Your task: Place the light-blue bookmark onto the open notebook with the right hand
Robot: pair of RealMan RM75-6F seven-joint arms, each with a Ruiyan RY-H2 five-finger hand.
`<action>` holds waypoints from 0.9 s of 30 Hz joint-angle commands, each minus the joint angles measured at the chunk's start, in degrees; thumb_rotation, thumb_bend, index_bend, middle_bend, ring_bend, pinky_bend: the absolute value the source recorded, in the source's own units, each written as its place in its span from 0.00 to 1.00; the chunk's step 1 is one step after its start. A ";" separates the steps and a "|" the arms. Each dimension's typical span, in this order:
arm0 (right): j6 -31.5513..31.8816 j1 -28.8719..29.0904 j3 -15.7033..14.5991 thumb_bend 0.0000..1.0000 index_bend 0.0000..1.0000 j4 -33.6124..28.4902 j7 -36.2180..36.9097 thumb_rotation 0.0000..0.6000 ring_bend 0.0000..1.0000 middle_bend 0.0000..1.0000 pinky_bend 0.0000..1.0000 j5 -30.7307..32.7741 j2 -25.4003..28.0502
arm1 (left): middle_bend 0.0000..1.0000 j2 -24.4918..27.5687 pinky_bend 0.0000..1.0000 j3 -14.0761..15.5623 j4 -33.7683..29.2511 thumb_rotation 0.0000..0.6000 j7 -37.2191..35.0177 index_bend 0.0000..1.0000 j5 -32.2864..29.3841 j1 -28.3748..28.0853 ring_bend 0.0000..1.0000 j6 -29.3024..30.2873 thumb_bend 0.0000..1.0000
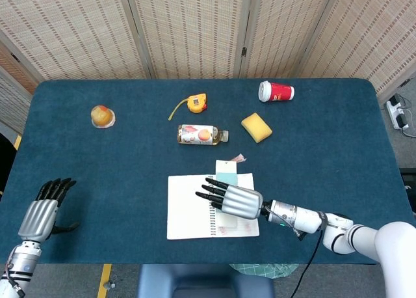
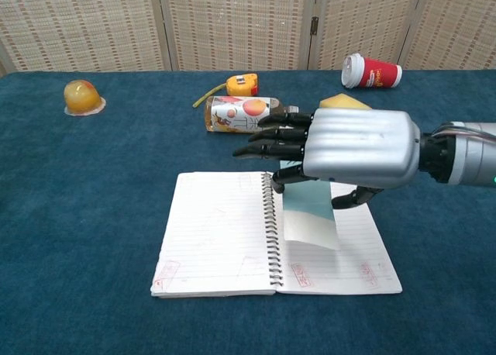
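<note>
Right hand (image 2: 341, 147) above the open notebook (image 2: 225, 239), fingers stretched toward the left, light-blue bookmark (image 2: 310, 214) pinched beneath and hanging over the right page beside the spiral binding. Left hand (image 1: 44, 213) at the near left table edge, fingers apart, holding nothing. Farther back on the blue table (image 1: 117, 161): bottle (image 1: 203, 135), yellow tape measure (image 1: 195, 103), yellow sponge (image 1: 256, 127), red cup (image 1: 276, 91), orange fruit (image 1: 101, 116).

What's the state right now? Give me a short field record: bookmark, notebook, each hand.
bookmark: light-blue bookmark held under the right hand, hanging over the right page
notebook: open notebook flat on the table, spiral in the middle
right hand: right hand above the notebook, fingers pointing left
left hand: left hand holds nothing, near the table's left front edge
placed: not yet released
</note>
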 commanded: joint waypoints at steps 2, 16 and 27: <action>-0.17 0.25 -0.91 0.22 0.41 0.75 0.50 1.00 0.01 0.00 0.00 -0.04 -1.07 | 0.12 0.10 0.02 0.06 0.02 1.00 -0.31 0.15 0.15 -0.01 0.03 0.01 0.14; -1.42 0.28 -4.22 0.22 0.41 0.79 0.11 1.00 0.01 0.00 0.00 0.01 -1.69 | 0.12 0.83 0.02 0.45 -0.48 1.00 -1.38 0.15 0.58 -0.09 0.03 -0.39 0.14; -0.95 0.83 -5.05 0.22 0.40 3.11 -0.29 1.00 0.02 0.00 0.00 -0.33 -3.35 | 0.12 0.93 0.02 0.38 -0.53 1.00 -1.78 0.15 0.56 -0.01 0.03 -0.16 0.14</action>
